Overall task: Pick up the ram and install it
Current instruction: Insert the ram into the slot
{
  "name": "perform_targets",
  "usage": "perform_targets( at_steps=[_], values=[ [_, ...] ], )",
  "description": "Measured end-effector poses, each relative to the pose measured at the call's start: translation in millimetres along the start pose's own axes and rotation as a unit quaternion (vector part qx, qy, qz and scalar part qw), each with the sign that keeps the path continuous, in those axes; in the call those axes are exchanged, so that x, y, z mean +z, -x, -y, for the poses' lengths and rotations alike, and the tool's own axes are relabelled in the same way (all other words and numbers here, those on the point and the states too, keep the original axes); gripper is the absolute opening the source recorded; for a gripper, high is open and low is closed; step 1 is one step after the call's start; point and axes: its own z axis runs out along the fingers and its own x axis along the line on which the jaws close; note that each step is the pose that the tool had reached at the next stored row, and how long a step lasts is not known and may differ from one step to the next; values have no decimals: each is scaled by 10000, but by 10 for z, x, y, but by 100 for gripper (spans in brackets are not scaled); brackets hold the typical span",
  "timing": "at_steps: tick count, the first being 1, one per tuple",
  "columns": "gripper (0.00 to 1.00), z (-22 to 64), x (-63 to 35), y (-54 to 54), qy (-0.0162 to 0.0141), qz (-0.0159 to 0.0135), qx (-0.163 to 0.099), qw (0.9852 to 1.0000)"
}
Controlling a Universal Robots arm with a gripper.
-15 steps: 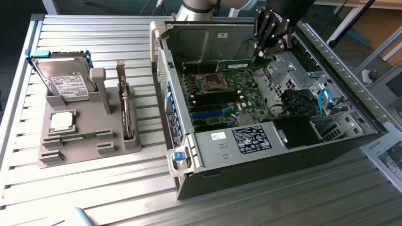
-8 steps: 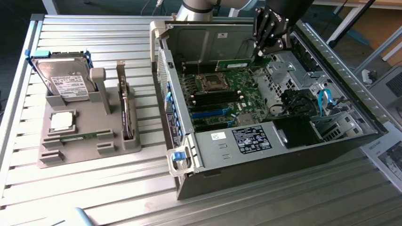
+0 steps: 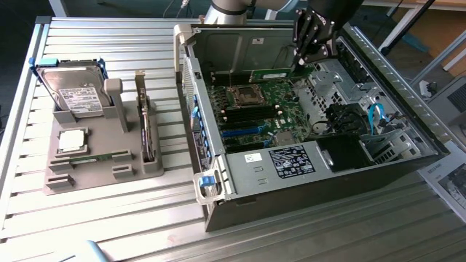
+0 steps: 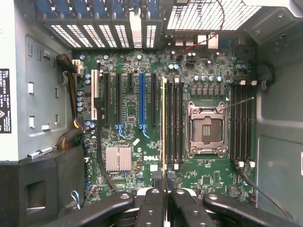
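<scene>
The black two-fingered gripper (image 3: 304,61) hangs inside the open black-and-silver metal computer case (image 3: 306,191), its jaws pinching the ram (image 3: 273,72), a long, thin green circuit-board stick, near one end. The stick is held on edge above the green motherboard (image 3: 273,103), clear of it. It hangs over the row of long black memory slots (image 4: 174,123) beside the square silver processor socket (image 4: 206,125).

- An open computer case (image 3: 291,213) lies on its side on a slatted metal table (image 3: 109,218).
- Inside it are a green motherboard (image 3: 269,103) with a processor socket (image 3: 246,95), and a labelled power supply (image 3: 291,161).
- At the exterior view's left, a gray holder (image 3: 87,174) carries a hard drive (image 3: 73,93), a square silver processor chip (image 3: 71,140) and an upright expansion card (image 3: 148,128).
</scene>
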Motion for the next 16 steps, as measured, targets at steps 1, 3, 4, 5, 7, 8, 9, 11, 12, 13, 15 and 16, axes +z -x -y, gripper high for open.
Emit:
perform_targets(
  at_steps=[1, 3, 4, 5, 7, 8, 9, 11, 12, 13, 15, 16],
  values=[
    [12, -7, 2, 3, 3, 1, 0, 10000],
    [12, -25, 3, 9, 4, 0, 0, 10000],
    [12, -43, 4, 13, 4, 0, 0, 10000],
    [12, -59, 5, 18, 4, 0, 0, 10000],
    [12, -119, 11, 36, 4, -1, 0, 10000],
    [12, -144, 18, 43, 4, -1, 0, 10000],
    [12, -156, 31, 49, 3, 0, -1, 10000],
    [12, -168, 65, 58, 3, 1, -1, 10000],
    [12, -170, 82, 62, 4, -1, -2, 10000],
    [12, -171, 111, 67, 4, -1, -2, 10000],
    [12, -171, 157, 71, 4, 0, -2, 10000],
    [12, -171, 193, 72, 4, -1, -2, 10000]
  ],
)
